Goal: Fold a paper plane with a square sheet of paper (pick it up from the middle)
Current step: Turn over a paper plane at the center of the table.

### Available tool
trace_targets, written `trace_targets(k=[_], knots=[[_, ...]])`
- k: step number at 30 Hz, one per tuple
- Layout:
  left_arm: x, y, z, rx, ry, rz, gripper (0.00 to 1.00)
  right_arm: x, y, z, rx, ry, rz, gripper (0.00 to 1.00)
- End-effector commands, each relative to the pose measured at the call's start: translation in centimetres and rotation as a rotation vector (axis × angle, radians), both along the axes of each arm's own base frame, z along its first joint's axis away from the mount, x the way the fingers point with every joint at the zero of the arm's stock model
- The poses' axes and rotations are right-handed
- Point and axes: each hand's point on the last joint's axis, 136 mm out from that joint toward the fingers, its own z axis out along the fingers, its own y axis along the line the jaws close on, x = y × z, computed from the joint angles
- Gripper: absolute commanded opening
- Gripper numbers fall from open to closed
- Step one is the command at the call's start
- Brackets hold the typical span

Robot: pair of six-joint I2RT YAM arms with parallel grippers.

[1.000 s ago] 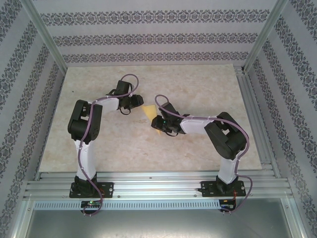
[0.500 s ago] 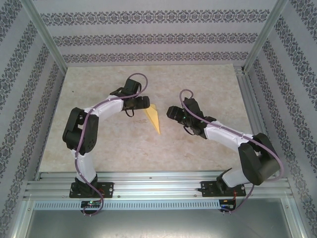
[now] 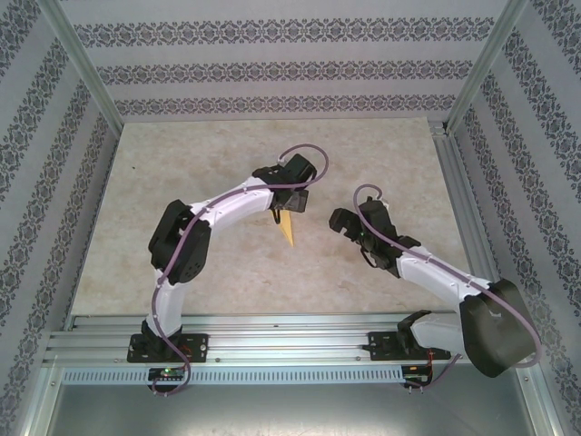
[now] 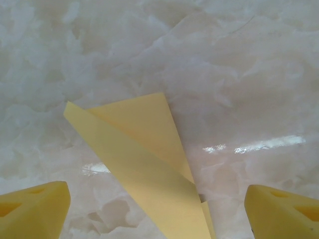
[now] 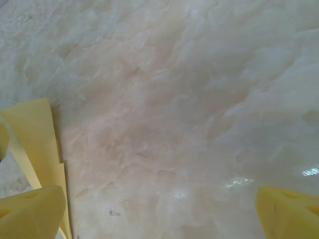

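Left arm (image 3: 227, 195) swung over one paper plane (image 3: 288, 232); both arms' jaws gape empty

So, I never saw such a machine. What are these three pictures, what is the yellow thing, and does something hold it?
The machine is two white-and-black robot arms, bolted at the near edge of a pale marble-patterned table. The wide picture comes from a fixed camera above and behind them. The two close pictures come from a camera on each wrist; the yellow blocks in their bottom corners are that arm's fingertips. The yellow thing is a narrow, pointed, folded yellow-orange paper plane lying on the table. The left gripper hangs over it, the right gripper is beside it. Both are open; nothing is held.
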Motion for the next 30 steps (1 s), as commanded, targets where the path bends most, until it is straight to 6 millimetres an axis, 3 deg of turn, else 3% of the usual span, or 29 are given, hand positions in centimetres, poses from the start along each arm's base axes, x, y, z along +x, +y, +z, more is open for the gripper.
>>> trace_targets(k=[1,7,12,21,30], knots=[[-0.6,1.0,-1.6,0.147,0.061,-0.007,0.9,-0.2,-1.1,0.0,-0.014,-0.018,-0.024,0.98],[-0.7,1.1,-2.5,0.175,0.081,0.017,0.79,-0.4,-1.0,-0.3,0.001,-0.005,-0.016,0.98],[-0.9,1.8,-1.4,0.173,0.044,0.051,0.64,-0.1,-0.5,-0.5,0.022,0.013,-0.007,0.98],[-1.3,1.5,-1.5,0.097,0.043,0.073,0.34,0.5,0.6,-1.1,0.045,0.051,0.019,0.97],[-1.2,1.2,-0.7,0.046,0.01,0.087,0.07,0.7,0.6,-0.3,0.055,0.033,0.017,0.97]])
